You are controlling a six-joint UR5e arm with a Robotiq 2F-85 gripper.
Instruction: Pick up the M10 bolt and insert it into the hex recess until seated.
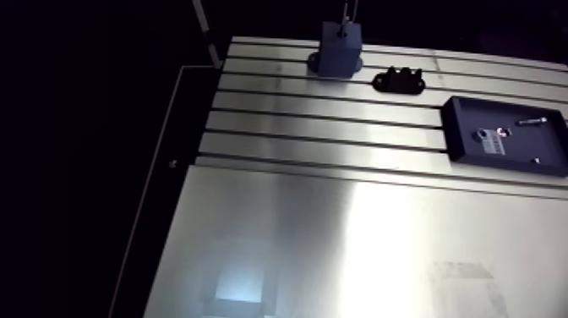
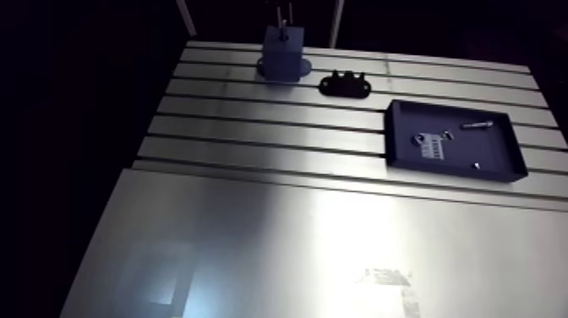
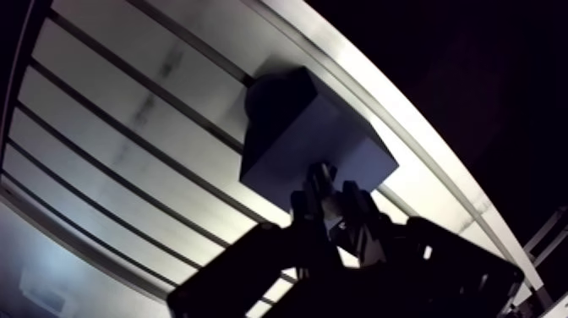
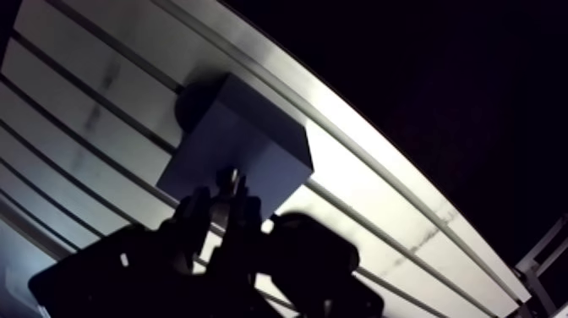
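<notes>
A: Closest in, under the wrist?

B: Just the gripper (image 4: 226, 203), closed on a slim, pale-tipped shank, most likely the bolt (image 4: 229, 179). Held along its length with one end poking out ahead, presumably to leave that end free to go in first

A: And right past that end?

B: A blue block (image 4: 241, 144), top face directly ahead of the bolt. Touching or not, impossible to say. No sight of the hex recess from here, hidden or too dark

A: Why out there?

B: Stands on a round foot (image 1: 314, 61) on the slotted table (image 1: 321, 220), close to the far edge. Probably fixed down so as not to shift under a push

A: Anything else, going outward in the arm view?

B: Nearer and off to one side, a dark tray (image 2: 499, 144) holding a thin screw (image 2: 477, 125), a pale label (image 2: 431, 145) and a small bit too tiny to name, kept well apart from the work. Farther back, a small black bracket (image 2: 344, 84) just beside the block, clear of the way down

A: Stage?

B: Picked up, by the look of it, and lined up at the block, not yet seated. Calls for a straight, slow push with the flats matched to the recess, else likely to jam on the rim
</notes>
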